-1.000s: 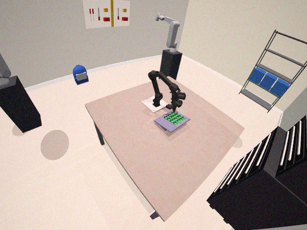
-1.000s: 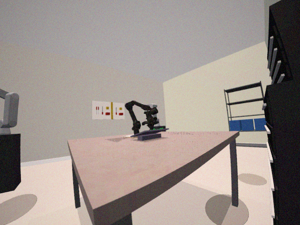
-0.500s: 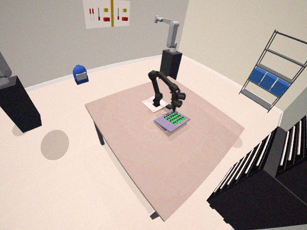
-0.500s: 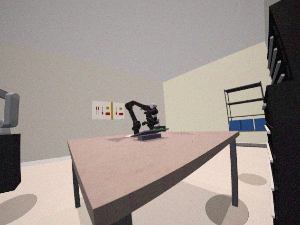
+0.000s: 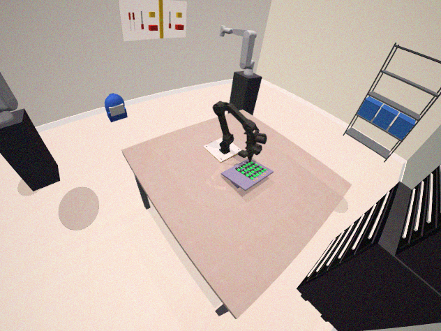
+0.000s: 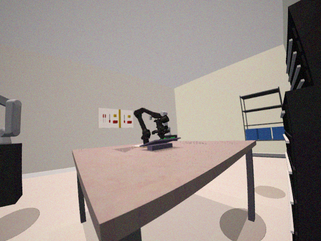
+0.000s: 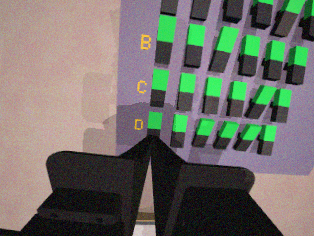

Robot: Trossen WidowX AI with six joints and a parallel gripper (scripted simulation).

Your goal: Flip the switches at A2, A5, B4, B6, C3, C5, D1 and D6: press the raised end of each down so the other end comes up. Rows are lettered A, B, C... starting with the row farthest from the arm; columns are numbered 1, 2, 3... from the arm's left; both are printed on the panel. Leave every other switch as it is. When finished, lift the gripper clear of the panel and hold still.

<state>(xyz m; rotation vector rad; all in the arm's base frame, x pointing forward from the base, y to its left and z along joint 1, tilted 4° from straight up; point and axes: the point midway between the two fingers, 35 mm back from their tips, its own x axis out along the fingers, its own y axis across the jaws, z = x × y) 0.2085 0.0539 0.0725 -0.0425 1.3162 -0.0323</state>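
The D1 switch [image 7: 154,123] sits at the near-left corner of the purple switch panel [image 7: 131,75], right beside the printed D, and the gripper [image 7: 150,140] has its closed tip poised at this switch's dark near end, at about 6 o'clock from its green half. The jaws are pressed together with nothing between them, forming a single wedge for pushing. Whether the tip is already touching the rocker cannot be told from the wrist view.

Judging progress from the wrist view: several rockers look slanted differently from their neighbours, among them the third in row B, the fifth in row C, and the third to fifth in row D, but which way counts as flipped is not certain, and row A is mostly cut off at the top edge. My reading is that D1 is the switch in hand and that most of the list is either done or undecided; D6 [image 7: 267,139], at 3 o'clock along the same row, stands upright like D1.

In the top view the panel [image 5: 234,179] lies on the pinkish table [image 5: 220,241], at about 5 o'clock from the arm's white base plate [image 5: 213,148].
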